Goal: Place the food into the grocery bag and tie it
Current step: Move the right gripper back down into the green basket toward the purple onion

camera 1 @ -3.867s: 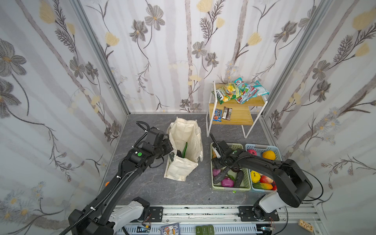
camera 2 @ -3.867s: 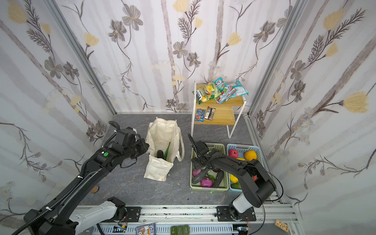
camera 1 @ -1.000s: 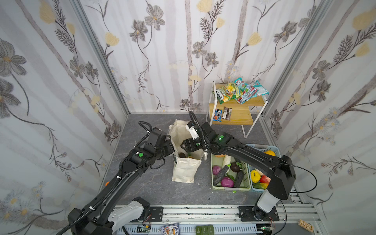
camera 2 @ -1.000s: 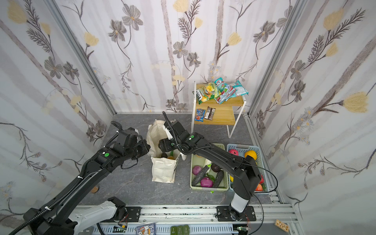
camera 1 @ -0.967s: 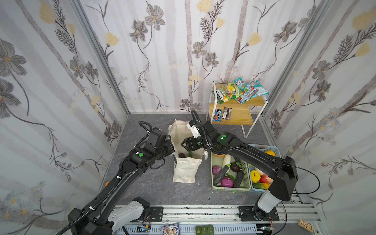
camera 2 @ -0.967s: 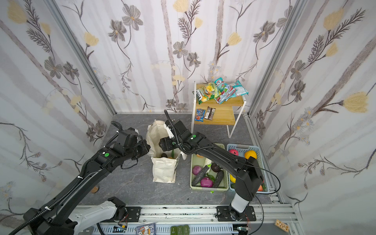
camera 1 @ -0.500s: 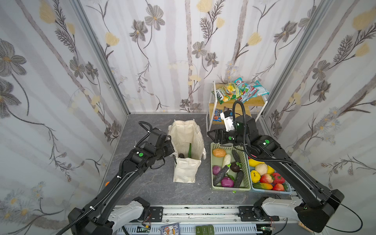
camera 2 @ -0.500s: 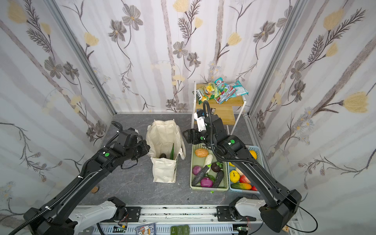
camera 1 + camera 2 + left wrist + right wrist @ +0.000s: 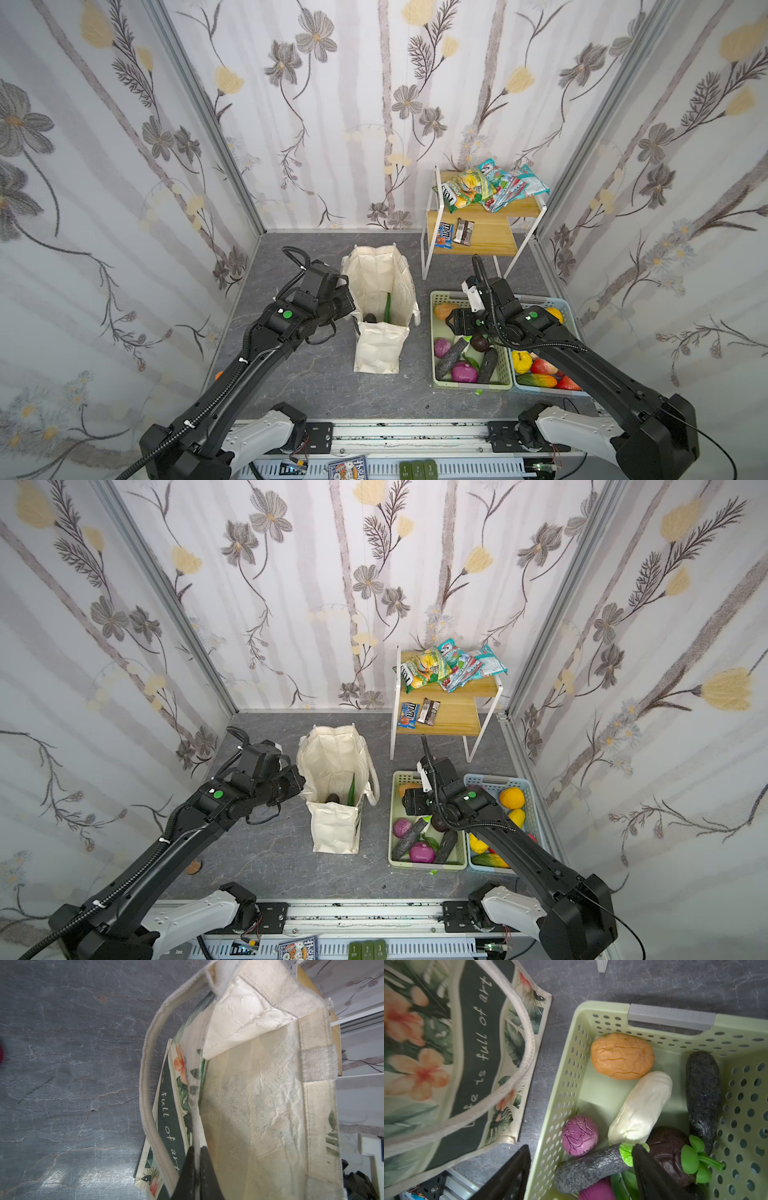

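**Left claw pins the bag's mouth; right claw hangs open over the vegetables.**

My left claw point(image 9: 197, 1149) is clamped tight on the nearest wall of the grocery bag point(image 9: 259, 1105), just under the rim. I judge the pinch is there to hold the mouth agape and the tall tote upright. Beyond its tips, down inside, lie a dark avocado point(image 9: 370, 318) and a long green stalk point(image 9: 388, 306). My right claw point(image 9: 581, 1145) gapes wide and carries nothing, hanging above the pale green basket point(image 9: 612, 1008) beside the bag. A purple onion point(image 9: 580, 1135) sits right below the gap and a tan potato point(image 9: 623, 1056) lies farther ahead, so the onion looks the likeliest pick. Farthest off, the yellow-green snack packet point(image 9: 467, 189) rests on the wooden shelf point(image 9: 490, 243).
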Controlling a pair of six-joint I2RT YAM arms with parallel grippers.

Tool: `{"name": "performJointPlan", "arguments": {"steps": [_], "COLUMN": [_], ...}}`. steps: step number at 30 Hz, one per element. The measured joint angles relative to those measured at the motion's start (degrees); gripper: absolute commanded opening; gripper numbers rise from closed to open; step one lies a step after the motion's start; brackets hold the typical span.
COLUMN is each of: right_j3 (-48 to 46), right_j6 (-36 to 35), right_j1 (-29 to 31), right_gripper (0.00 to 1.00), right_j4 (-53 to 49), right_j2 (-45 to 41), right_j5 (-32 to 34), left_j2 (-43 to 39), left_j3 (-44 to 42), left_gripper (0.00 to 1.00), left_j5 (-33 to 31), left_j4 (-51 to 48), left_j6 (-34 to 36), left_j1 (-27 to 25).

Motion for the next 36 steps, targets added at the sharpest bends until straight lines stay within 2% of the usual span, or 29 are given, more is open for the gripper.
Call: {"name": "performJointPlan", "arguments": {"steps": [8, 17, 26, 36], "right_j3": [-4.39, -0.57, 3.56, 4.7], "right_j6": [-1.27, -4.63, -7.61, -7.67], "right_j1": [3.28, 9.9, 10.93, 12.24], "right_gripper": [0.75, 0.76, 0.75, 0.76], "right_j4": [1.09, 0.11, -3.39, -6.25], "right_j2": [3.02, 9.49, 15.21, 15.93], "right_j5": [-0.22, 4.0, 6.03, 6.51], "left_j2": [0.35, 0.68, 0.39, 0.87], "left_j3": [0.02, 0.04, 0.13, 0.55], "left_gripper": [0.0, 0.0, 0.0, 0.0], "left_j5": [0.15, 0.28, 0.26, 0.26], "left_j4": [0.02, 0.07, 0.02, 0.0], "left_j6": [0.81, 0.81, 0.85, 0.98], "left_j1": [0.0, 0.07, 0.11, 0.11]}}
